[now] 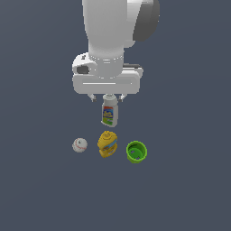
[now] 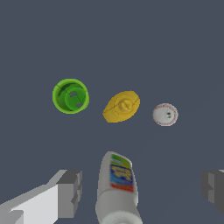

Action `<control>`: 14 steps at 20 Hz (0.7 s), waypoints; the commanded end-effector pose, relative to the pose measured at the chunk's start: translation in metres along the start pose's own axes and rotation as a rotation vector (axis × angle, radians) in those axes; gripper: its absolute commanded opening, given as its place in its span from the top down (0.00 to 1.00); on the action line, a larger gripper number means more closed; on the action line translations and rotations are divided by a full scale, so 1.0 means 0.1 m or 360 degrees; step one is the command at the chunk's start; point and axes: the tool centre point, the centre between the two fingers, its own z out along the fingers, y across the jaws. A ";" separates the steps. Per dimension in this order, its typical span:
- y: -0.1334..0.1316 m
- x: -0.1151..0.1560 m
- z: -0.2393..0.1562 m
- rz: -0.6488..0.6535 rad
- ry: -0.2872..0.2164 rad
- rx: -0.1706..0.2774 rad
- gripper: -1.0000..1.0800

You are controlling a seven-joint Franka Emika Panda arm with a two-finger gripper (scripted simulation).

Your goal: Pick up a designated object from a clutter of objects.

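Observation:
The designated object is a small white baseball [image 1: 79, 145] [image 2: 165, 114] with red stitching, resting on the grey floor at the exterior view's left end of the clutter. Beside it stand the yellow squeeze bottle [image 1: 107, 144] [image 2: 121, 106] and the green cup [image 1: 136, 151] [image 2: 70, 96]. A white labelled bottle [image 1: 109, 111] [image 2: 117, 183] stands behind them. My gripper [image 1: 107, 98] [image 2: 142, 190] hangs open high above that white bottle, holding nothing. The baseball lies well apart from my fingers.
The flat dark grey floor [image 1: 180, 189] extends around the four items in every direction. The arm's white body [image 1: 113, 36] fills the upper middle of the exterior view.

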 end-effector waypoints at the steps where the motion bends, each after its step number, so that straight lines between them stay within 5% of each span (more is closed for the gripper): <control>1: 0.00 0.00 0.00 0.0000 0.0000 0.0000 0.04; 14: 0.05 0.01 0.03 -0.0022 -0.0027 -0.0016 0.04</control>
